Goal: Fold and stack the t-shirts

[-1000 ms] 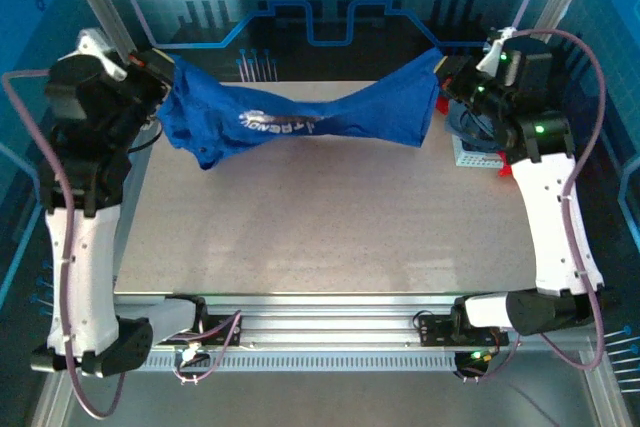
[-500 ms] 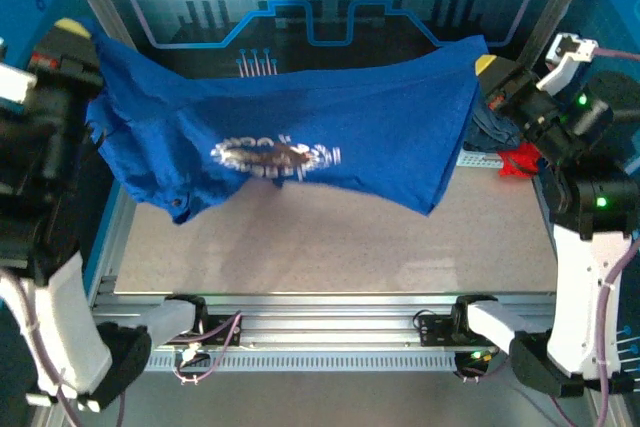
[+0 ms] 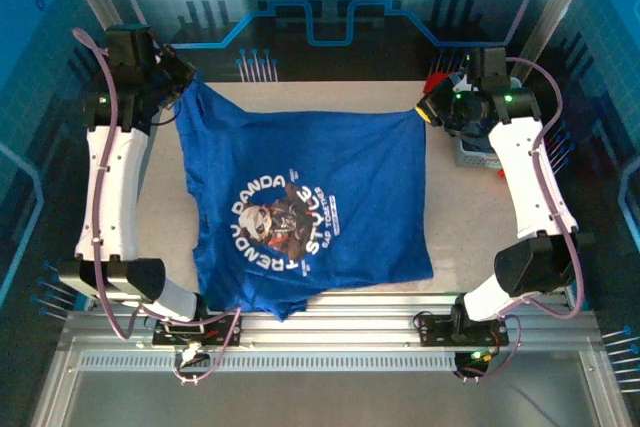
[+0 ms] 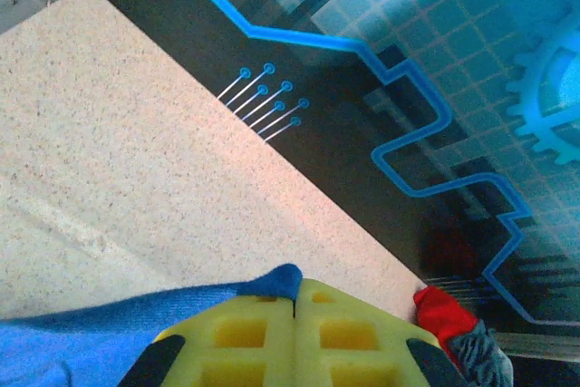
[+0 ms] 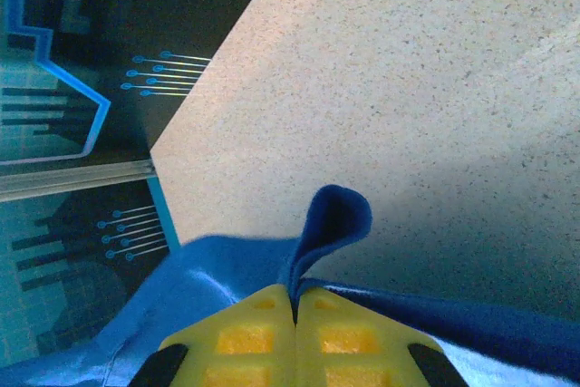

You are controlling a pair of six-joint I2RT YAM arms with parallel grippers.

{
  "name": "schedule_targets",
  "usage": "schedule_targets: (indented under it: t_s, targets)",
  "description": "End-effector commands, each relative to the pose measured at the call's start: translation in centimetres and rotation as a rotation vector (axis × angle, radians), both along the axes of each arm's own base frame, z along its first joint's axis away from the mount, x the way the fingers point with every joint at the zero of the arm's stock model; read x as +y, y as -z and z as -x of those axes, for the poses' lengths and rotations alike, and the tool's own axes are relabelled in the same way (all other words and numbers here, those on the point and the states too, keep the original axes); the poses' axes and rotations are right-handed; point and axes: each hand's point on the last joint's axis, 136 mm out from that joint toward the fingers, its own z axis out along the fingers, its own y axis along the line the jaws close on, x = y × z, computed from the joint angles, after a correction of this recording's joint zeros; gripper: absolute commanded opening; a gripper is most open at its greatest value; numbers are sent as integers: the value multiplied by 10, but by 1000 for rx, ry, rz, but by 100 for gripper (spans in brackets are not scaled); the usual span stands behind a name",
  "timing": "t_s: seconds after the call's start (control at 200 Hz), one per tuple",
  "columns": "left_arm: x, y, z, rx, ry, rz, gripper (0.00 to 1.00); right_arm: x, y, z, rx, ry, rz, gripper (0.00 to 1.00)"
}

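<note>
While the royal-blue t-shirt [image 3: 310,162] hung spread from both grippers above the middle of the table [image 3: 470,227], printed graphic [image 3: 285,225] facing up and its near edge rumpled at the table's near rim, the step in hand looked like the laying-out before the first fold. Its far-left corner was pinched in the left gripper [image 3: 178,82], whose yellow fingers [image 4: 245,333] were pressed together on a blue edge; the far-right corner was clamped likewise by the right gripper [image 3: 432,110], a small flap of blue standing up from its closed fingers [image 5: 344,337]. The next move probably called for carrying both corners evenly toward the near side, or releasing them to regrasp. Both arms reached long from their near bases, wrists tipped down toward the tabletop. A red t-shirt [image 4: 441,313] lay at the table's far-right edge.
</note>
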Motion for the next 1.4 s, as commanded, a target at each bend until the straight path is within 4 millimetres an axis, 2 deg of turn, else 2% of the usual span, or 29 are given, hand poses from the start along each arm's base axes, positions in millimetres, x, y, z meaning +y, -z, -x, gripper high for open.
schedule_targets:
  t_s: [0.0, 0.14, 0.25, 0.365, 0.45, 0.505, 0.535, 0.58, 0.63, 0.7, 0.73, 0.765, 0.795, 0.855, 0.925, 0.93, 0.935, 0.94, 0.97, 1.02, 1.035, 1.07, 1.125, 1.195, 1.275, 1.396]
  targets:
    - [-3, -51, 4, -158, 46, 46, 0, -1, -16, -11, -50, 9, 17, 0]
    - [-4, -95, -8, -265, 77, 73, 0, -6, -43, -39, -120, 20, -23, 0]
    - [2, -139, -10, -390, 67, 108, 0, -16, -90, -63, -282, 48, -42, 0]
    - [12, -184, -10, -519, 65, 147, 0, -32, -147, -79, -446, 81, -63, 0]
    - [12, -218, 2, -627, 83, 156, 0, -39, -193, -78, -604, 86, -55, 0]
    - [11, -231, 15, -674, 81, 141, 0, -40, -213, -70, -680, 83, -44, 0]
    - [11, -233, 22, -683, 73, 131, 0, -39, -218, -66, -701, 77, -44, 0]
    - [13, -228, 36, -675, 48, 110, 0, -38, -213, -58, -696, 70, -43, 0]
    - [18, -207, 48, -626, -1, 101, 0, -36, -198, -49, -657, 62, -46, 0]
    - [23, -153, 65, -517, -72, 138, 0, -30, -147, -35, -537, 56, -41, 0]
    - [22, -120, 70, -454, -89, 162, 0, -28, -124, -25, -480, 55, -38, 0]
    - [17, -85, 80, -384, -92, 185, 0, -24, -87, -13, -389, 51, -41, 0]
    - [13, -46, 89, -292, -98, 210, 0, -19, -53, 0, -304, 46, -43, 0]
    - [1, 30, 112, -114, -99, 274, 0, -10, 13, 32, -142, 31, -18, 0]
    - [-16, 111, 145, 67, -88, 331, 0, 0, 88, 71, 27, 12, 7, 0]
    - [-18, 110, 147, 66, -84, 334, 0, 1, 92, 73, 34, 9, 5, 0]
    - [-19, 122, 150, 94, -88, 339, 0, 2, 98, 76, 46, 8, 4, 0]
    - [-20, 121, 152, 90, -84, 342, 0, 3, 103, 78, 58, 5, 3, 0]
    - [-27, 154, 165, 167, -77, 367, 0, 9, 133, 93, 119, -1, -14, 0]
    - [-35, 199, 185, 278, -70, 392, 0, 13, 164, 107, 186, 1, -11, 0]
    - [-37, 212, 190, 311, -71, 398, 0, 13, 180, 116, 228, 3, -3, 0]
    - [-40, 239, 202, 380, -77, 411, 0, 14, 202, 127, 294, 7, 10, 0]
    - [-43, 268, 214, 457, -79, 417, 0, 16, 227, 139, 384, 5, 33, 0]
    - [-45, 287, 220, 507, -72, 419, 0, 16, 246, 148, 482, -11, 92, 0]
    - [-45, 295, 221, 541, -62, 401, 0, 15, 259, 156, 572, -26, 148, 0]
    - [-45, 295, 220, 566, -42, 372, 0, 22, 272, 167, 656, -27, 139, 0]
